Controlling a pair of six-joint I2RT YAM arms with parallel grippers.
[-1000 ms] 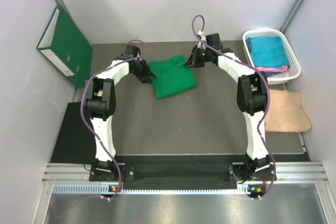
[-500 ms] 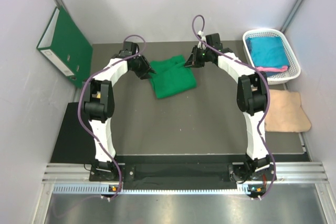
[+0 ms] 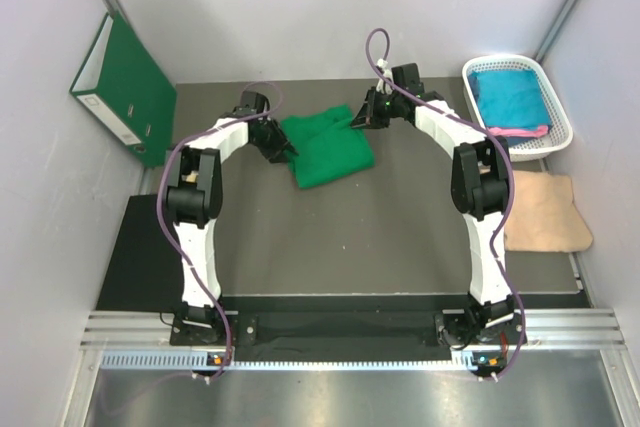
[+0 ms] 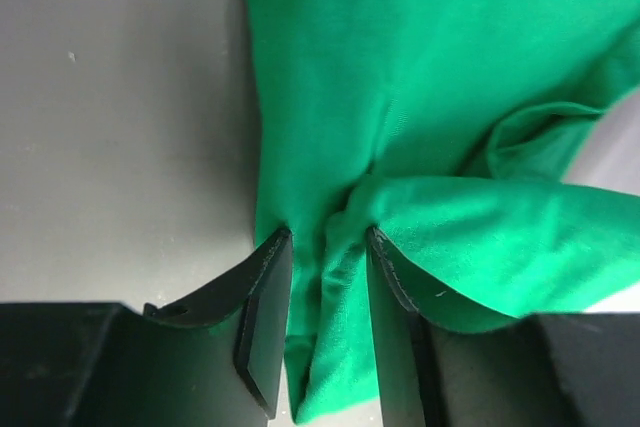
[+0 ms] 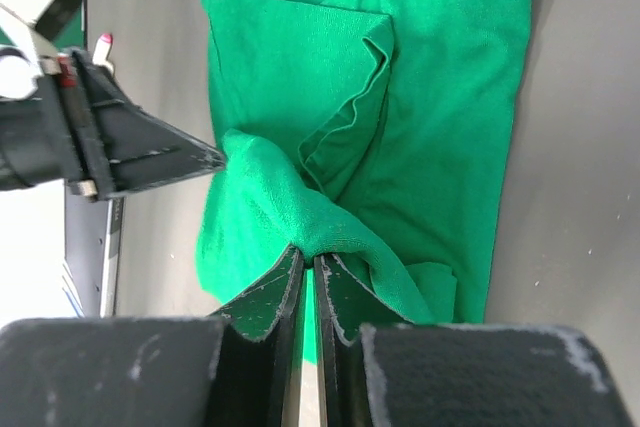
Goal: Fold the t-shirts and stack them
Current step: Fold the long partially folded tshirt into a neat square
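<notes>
Green t-shirt (image 3: pixel 330 150) lies partly folded on the gray counter (image 3: pixel 350 232), near its far edge between the two arms. The left pincer (image 4: pixel 325 277) is closing on a bunched fold at the shirt's left edge. The right pincer (image 5: pixel 308 269) is pressed almost together on a raised ridge of cloth (the far right corner). A teal t-shirt (image 3: pixel 508 97) sits in the white basket (image 3: pixel 562 112), well apart.

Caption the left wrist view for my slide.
Left hand closing on a bunched fold of the green t-shirt on the grey table.
</notes>
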